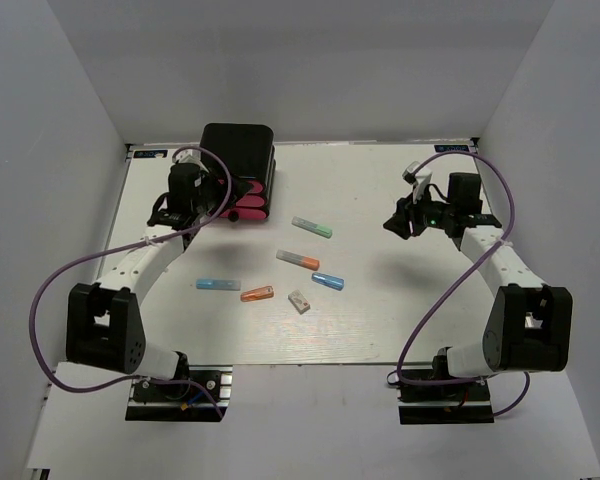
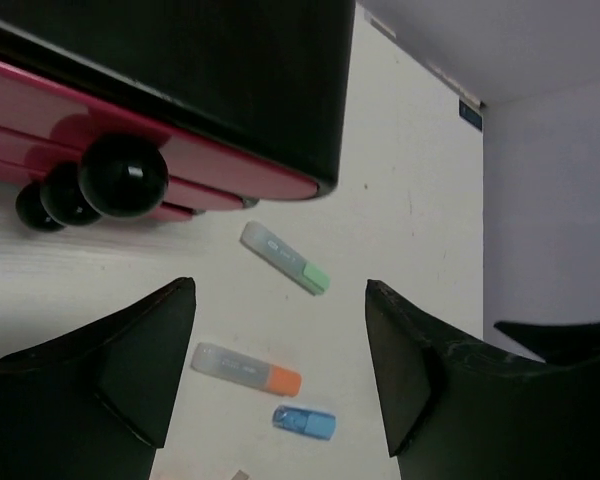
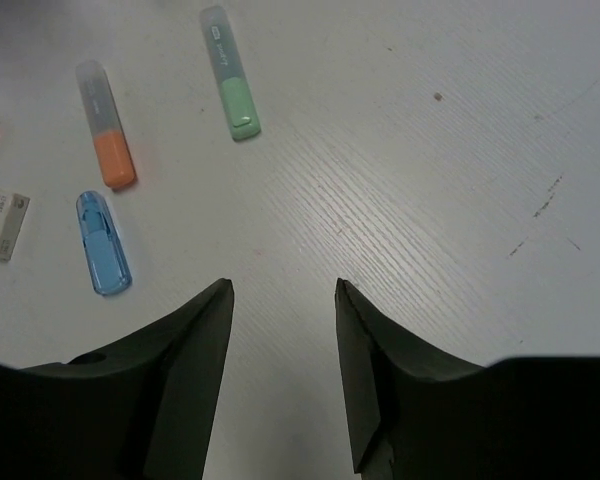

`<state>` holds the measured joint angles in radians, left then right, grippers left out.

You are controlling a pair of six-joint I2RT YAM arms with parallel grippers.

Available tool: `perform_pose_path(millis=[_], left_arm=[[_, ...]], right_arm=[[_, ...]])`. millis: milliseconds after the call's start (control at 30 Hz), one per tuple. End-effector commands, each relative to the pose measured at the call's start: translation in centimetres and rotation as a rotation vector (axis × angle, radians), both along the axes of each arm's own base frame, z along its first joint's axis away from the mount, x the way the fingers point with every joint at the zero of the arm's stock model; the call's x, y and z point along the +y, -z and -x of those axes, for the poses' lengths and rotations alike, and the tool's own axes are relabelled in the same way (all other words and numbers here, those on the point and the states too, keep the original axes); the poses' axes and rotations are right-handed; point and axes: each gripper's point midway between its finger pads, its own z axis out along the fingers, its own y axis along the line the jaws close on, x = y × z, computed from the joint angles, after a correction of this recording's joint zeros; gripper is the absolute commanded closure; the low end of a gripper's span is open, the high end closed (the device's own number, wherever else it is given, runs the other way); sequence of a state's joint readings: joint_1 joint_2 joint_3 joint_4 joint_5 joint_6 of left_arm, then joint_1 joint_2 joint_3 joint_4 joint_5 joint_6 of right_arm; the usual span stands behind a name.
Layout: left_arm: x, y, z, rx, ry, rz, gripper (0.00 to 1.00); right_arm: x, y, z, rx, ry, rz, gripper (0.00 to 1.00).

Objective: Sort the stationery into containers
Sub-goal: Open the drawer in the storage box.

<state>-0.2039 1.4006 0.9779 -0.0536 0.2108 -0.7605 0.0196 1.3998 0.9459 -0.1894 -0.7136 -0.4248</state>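
Left wrist view: the left gripper [image 2: 280, 300] is spread wide and empty, its blunt black fingers framing the orange-grey and blue bars. Up and to the left of it, three glossy round knobs [image 2: 123, 175] sit on smooth pink drawers [image 2: 230, 168], stacked in a matte black rounded box [image 2: 230, 80]. Ahead lies the mint bar [image 2: 285, 258]. Nearer are the orange-grey bar [image 2: 245, 367] and the blue bar [image 2: 304, 422], the mint and orange-grey ones with frosted caps. The right gripper [image 3: 285, 290] is partly parted and holds nothing, with the pieces off to its left. The light-blue bar [image 1: 218, 284], orange bar [image 1: 257, 293] and whitish block [image 1: 299, 300] lie loose too. By my judgement nothing is sorted yet: all six pieces lie on the grained white table.
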Motion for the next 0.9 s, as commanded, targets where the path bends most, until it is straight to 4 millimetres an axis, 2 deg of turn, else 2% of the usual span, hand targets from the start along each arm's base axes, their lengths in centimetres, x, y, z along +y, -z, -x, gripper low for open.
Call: perform_pose_path(millis=[0, 100, 167, 267, 300, 367, 433, 533, 667, 700, 833, 867], left_arm=[[0.8, -2.2, -2.2, -0.033, -0.12, 0.05, 0.21], [1.3, -0.9, -2.4, 0.004, -0.186, 0.087, 0.28], [2.2, -1.3, -2.2, -0.004, -0.234, 0.1, 0.37], [3.6, -0.6, -0.7, 0.025, -0.279, 0.087, 0.45], [4.3, -0.1, -0.2, 0.037, -0.311, 0.068, 0.45], [5.4, -0.2, 0.6, 0.032, -0.339, 0.047, 0.45], [6.2, 0.2, 0.8, 0.038, -0.362, 0.025, 0.34], [6.8, 1.0, 0.8, 0.054, -0.372, -0.007, 0.31], [7.9, 0.7, -0.3, 0.014, -0.395, -0.019, 0.3], [8.3, 1.8, -0.7, 0.034, -0.395, -0.032, 0.3], [8.0, 1.2, -1.8, 0.01, -0.353, -0.017, 0.32], [8.0, 1.9, -1.9, 0.02, -0.353, -0.02, 0.32]], right_arm=[[1.0, -1.0, 0.4, -0.027, -0.041, -0.04, 0.48], [1.2, -0.5, 0.8, -0.025, -0.056, -0.047, 0.47], [1.3, -0.5, 1.0, -0.032, -0.069, -0.047, 0.47], [1.2, -0.2, 1.2, -0.037, -0.079, -0.038, 0.47], [1.1, -0.2, 1.2, -0.041, -0.08, -0.037, 0.47], [1.2, 0.1, 1.3, -0.041, -0.088, -0.035, 0.47], [1.3, 0.2, 1.4, -0.039, -0.092, -0.039, 0.47], [1.4, 0.5, 1.4, -0.035, -0.102, -0.041, 0.47], [1.5, 0.7, 1.6, -0.041, -0.124, -0.038, 0.47], [1.4, 0.9, 1.6, -0.043, -0.125, -0.033, 0.47], [1.4, 1.0, 1.7, -0.055, -0.137, -0.029, 0.47], [1.3, 0.9, 1.7, -0.059, -0.134, -0.027, 0.47]])
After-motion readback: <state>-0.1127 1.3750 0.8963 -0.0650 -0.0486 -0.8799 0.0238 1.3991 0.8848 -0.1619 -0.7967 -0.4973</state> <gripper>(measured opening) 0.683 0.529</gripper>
